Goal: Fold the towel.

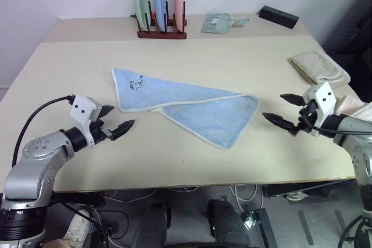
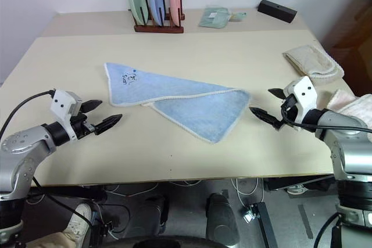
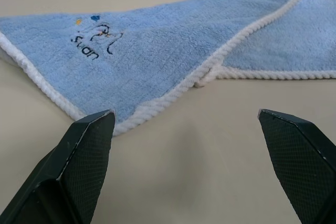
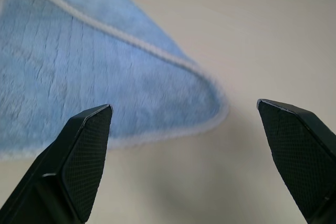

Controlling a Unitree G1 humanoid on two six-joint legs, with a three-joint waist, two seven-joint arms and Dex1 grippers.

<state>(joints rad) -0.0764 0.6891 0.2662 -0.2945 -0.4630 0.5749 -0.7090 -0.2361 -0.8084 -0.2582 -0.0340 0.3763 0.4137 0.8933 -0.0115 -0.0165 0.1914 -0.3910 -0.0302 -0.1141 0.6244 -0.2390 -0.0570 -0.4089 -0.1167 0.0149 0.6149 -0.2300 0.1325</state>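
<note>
The light blue towel (image 1: 185,105) lies flat mid-table, folded over itself on a slant, with white stitched edging and dark lettering (image 1: 138,82) near its far left corner. My left gripper (image 1: 117,118) is open just left of the towel's near left corner, nothing between its fingers. My right gripper (image 1: 283,110) is open just right of the towel's rounded right corner, apart from it. The left wrist view shows the towel (image 3: 173,45) with its lettering close ahead; the right wrist view shows the towel's folded corner (image 4: 94,82) ahead of the open fingers.
A beige folded towel (image 1: 318,67) lies at the right edge, behind my right gripper. At the back stand a wooden rack with three plates (image 1: 160,4), a small pale green dustpan (image 1: 220,22) and a black box (image 1: 279,15).
</note>
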